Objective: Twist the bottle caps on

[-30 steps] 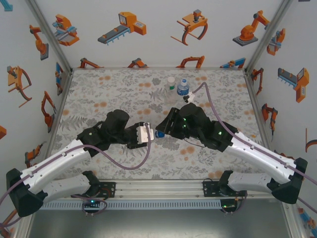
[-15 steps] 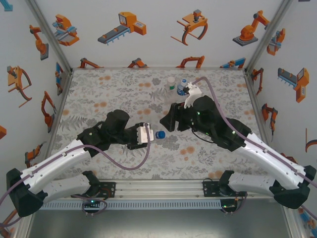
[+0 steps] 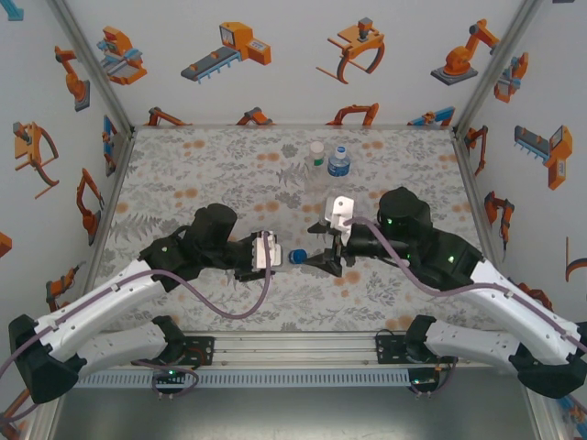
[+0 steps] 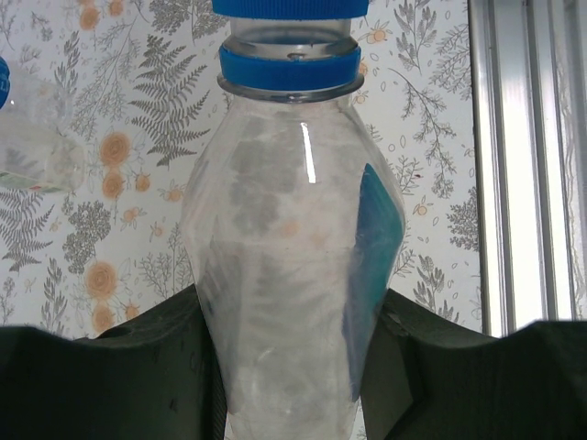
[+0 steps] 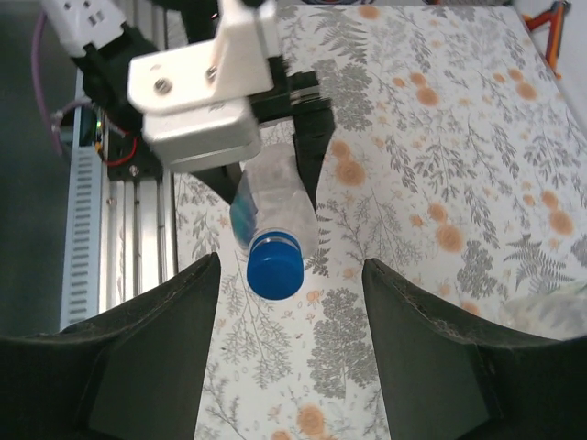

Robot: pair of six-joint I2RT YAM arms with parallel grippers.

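- Two arms meet at the middle of the flowered table [image 3: 183, 174] in the overhead view. The left gripper [image 3: 278, 257] points right, and a blue cap [image 3: 297, 257] sticks out of it. What it grips is hidden under its white mount [image 3: 267, 249].
- Just right of that cap is the right gripper [image 3: 327, 260], pointing left with its dark fingers spread. Whether they touch the cap cannot be told from here.
- At the far side a plain bottle [image 3: 316, 160] and a blue-banded bottle [image 3: 339, 166] stand upright side by side. Their tops are too small to judge.
- From the left wrist, a clear crinkled bottle [image 4: 284, 257] is pinched between two dark fingers [image 4: 101, 380]. Its base is cut off at the bottom edge and its cap at the top edge. A blue collar ring [image 4: 289, 70] sits below the neck, and a blue label [image 4: 376, 266] runs down the right flank.
- A blurred piece of another bottle shows at the left edge, and a metal rail [image 4: 523, 165] at the right.
- From the right wrist, the cap lies between the wide-apart fingers [image 5: 151, 348] with bare table on both sides, touching neither. Behind it the bottle's body runs into the left gripper's black jaws.
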